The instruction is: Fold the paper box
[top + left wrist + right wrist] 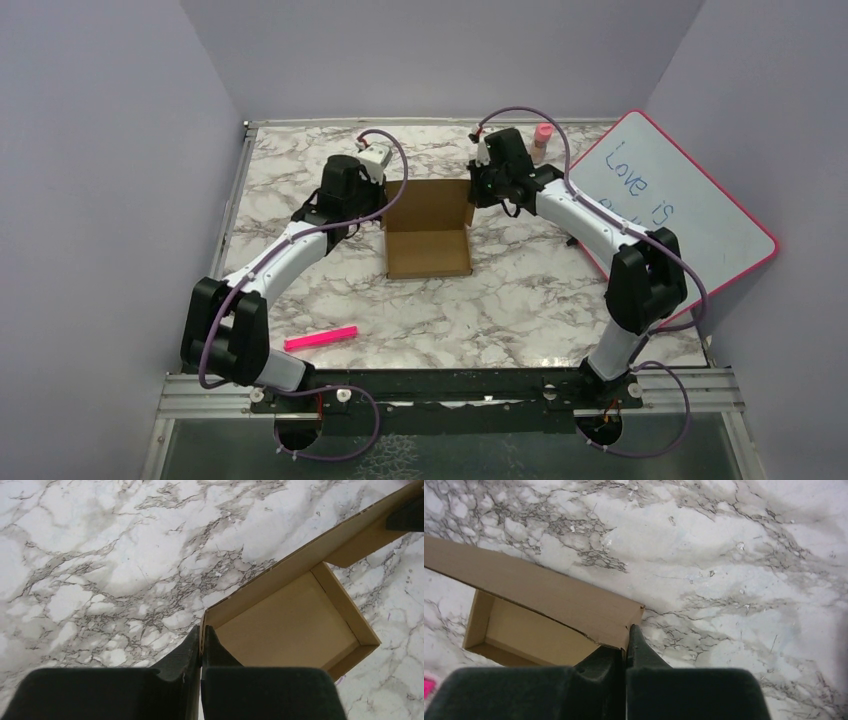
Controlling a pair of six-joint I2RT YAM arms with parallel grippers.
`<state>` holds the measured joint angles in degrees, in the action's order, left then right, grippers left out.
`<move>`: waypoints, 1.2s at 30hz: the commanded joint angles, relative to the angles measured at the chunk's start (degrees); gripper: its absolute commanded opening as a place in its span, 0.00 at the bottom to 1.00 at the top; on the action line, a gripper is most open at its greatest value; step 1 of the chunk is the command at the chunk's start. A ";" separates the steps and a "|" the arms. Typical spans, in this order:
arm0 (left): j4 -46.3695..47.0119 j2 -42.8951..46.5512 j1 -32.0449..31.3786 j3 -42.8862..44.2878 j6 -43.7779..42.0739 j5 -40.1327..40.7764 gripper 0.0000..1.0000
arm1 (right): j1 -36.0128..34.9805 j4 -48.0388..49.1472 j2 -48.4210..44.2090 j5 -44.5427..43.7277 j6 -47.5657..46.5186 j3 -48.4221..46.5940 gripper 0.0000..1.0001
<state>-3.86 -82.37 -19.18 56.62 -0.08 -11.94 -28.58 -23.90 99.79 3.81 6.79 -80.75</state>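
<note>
A pink marker [320,339] lies at the lower left of the marble table [520,310]. The box [428,252] sits mid-frame with its tray open and its lid standing up behind. The left gripper [201,631] is pinched tight on the lid's left end (cardboard edge between the fingers). The right gripper [627,634] is clamped on the lid's right corner. A whiteboard [690,215] leans at the right.
</note>
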 commanded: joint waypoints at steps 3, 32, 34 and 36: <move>2.96 3.07 -3.67 -1.93 10.30 18.33 0.02 | -1.91 -4.57 1.13 -10.38 13.76 -1.73 0.01; 17.31 7.78 -9.11 -14.75 28.72 29.96 0.14 | -10.20 4.92 -2.67 -26.36 28.38 6.27 0.05; 17.52 8.05 -9.22 -15.31 29.34 30.09 0.15 | -10.47 5.24 -2.76 -26.44 29.06 6.61 0.05; 17.98 8.46 -9.29 -15.99 29.85 30.19 0.15 | -10.90 5.38 -3.15 -27.39 29.80 6.93 0.05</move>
<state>11.68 -75.75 -28.12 42.22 26.50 16.34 -38.70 -18.76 98.10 -21.47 32.42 -75.48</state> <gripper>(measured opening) 0.149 0.051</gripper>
